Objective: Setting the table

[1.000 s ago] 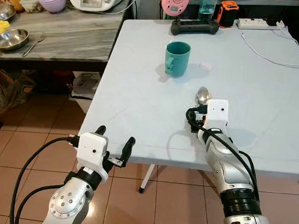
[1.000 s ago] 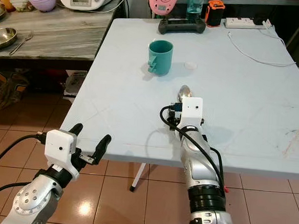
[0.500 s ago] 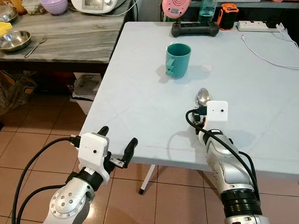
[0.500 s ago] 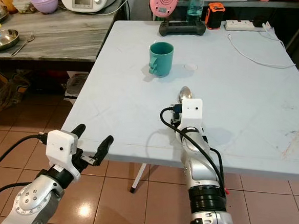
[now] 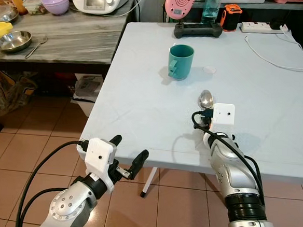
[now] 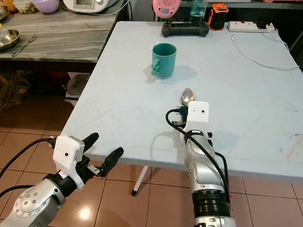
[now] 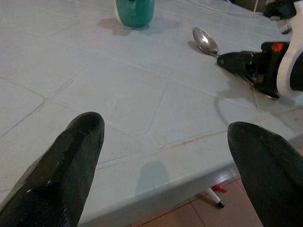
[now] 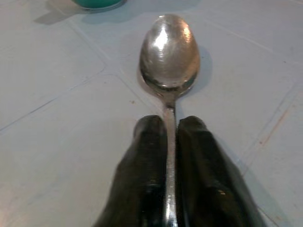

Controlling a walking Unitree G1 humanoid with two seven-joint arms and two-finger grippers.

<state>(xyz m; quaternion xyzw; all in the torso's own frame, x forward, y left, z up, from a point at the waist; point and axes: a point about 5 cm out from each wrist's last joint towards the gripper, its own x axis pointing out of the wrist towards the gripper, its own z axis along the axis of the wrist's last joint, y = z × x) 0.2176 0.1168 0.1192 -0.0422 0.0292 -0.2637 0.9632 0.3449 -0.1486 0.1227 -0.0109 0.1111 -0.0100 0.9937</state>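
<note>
A metal spoon (image 5: 205, 99) lies on the pale blue table (image 5: 142, 97), its bowl pointing toward the teal mug (image 5: 179, 61) farther back. My right gripper (image 8: 166, 137) rests low on the table with its two fingers (image 8: 147, 156) shut on the spoon's handle. In the left wrist view the spoon (image 7: 205, 40) and mug (image 7: 135, 12) lie across the table. My left gripper (image 5: 127, 156) hangs open just above the table's near edge, holding nothing.
A game controller (image 5: 197, 28), a pink fan (image 5: 179, 2), a power strip (image 5: 260, 26) and a white cable (image 5: 272, 55) sit at the table's far side. A wooden counter (image 5: 68, 35) to the left holds bowls (image 5: 12, 40), a fork and a cooker. Tiled floor lies below.
My left gripper has shifted a little to the right. The right gripper and spoon have barely moved.
</note>
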